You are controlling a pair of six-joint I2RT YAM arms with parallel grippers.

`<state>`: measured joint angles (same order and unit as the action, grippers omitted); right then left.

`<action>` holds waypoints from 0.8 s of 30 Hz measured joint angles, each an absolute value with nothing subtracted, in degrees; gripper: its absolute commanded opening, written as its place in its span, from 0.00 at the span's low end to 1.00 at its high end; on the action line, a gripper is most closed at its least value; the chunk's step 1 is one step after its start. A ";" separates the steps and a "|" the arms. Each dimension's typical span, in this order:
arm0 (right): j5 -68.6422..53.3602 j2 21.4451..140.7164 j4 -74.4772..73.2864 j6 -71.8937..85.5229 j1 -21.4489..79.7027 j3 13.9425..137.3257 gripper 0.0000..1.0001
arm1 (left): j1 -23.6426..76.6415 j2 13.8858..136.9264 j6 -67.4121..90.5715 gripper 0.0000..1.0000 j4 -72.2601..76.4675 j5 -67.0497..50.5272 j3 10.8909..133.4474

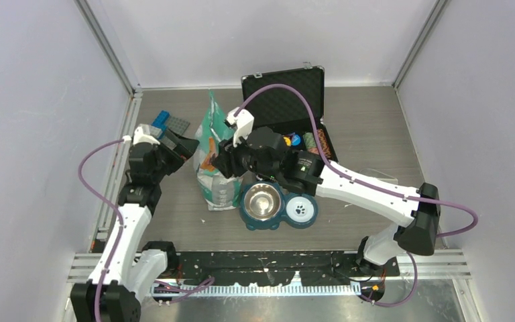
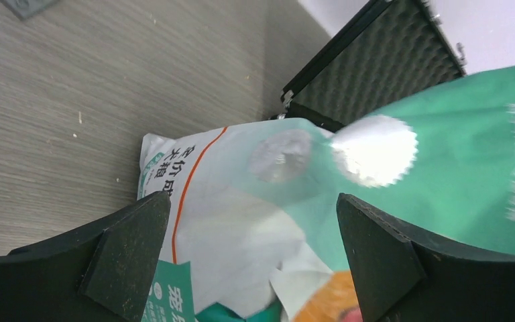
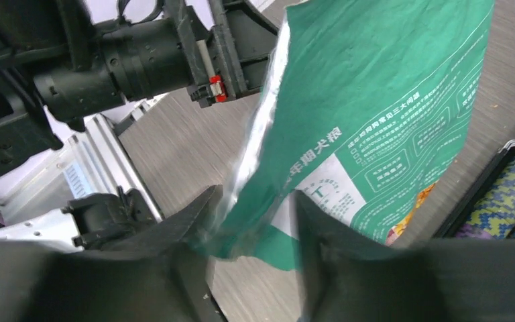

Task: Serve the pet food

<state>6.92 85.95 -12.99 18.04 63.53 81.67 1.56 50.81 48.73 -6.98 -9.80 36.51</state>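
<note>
We see a teal-and-white bag point(image 1: 216, 161) standing upright near the middle of the grey worktop point(image 1: 369, 127). At its 4 o'clock lies a teal double dish point(image 1: 278, 223), with a steel bowl point(image 1: 263, 201) on the left and a white paw-print bowl point(image 1: 300, 208) on the right. At 1 o'clock a black case point(image 1: 285, 100) stands open, coloured chips point(image 1: 322, 141) inside. At 10 o'clock sit a blue block point(image 1: 161, 121) and a grey plate point(image 1: 178, 125).

Between the black jaws we see a teal-and-white bag point(image 2: 241, 215) with an orange stripe; beyond it, a grey wood-grain table point(image 2: 74, 80) and a black case point(image 2: 389, 60) with dimpled foam.
</note>
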 measured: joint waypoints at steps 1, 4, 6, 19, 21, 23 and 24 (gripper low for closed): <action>7.31 85.84 -13.15 17.93 63.79 82.17 0.91 | 1.56 49.12 48.38 0.99 -7.84 -9.15 36.84; 10.11 84.40 -14.35 17.10 64.23 82.89 0.96 | 1.56 45.65 47.05 0.99 -10.44 -8.19 39.68; 12.34 82.65 -15.38 16.25 64.27 82.94 0.96 | 1.56 44.99 46.19 0.99 -11.27 -8.73 42.15; 14.81 89.62 -24.49 15.11 54.22 112.86 0.96 | 5.37 46.81 43.90 0.99 -13.13 -16.69 49.84; 13.91 92.73 -26.74 15.14 54.17 116.90 0.96 | 7.90 47.13 42.98 0.99 -13.10 -17.58 50.63; 12.84 95.48 -28.47 15.16 54.06 119.22 0.96 | 10.37 47.44 42.09 0.99 -13.15 -18.31 50.87; 12.34 96.60 -29.36 15.16 53.98 119.72 0.97 | 11.27 47.59 41.56 0.99 -13.19 -18.52 50.87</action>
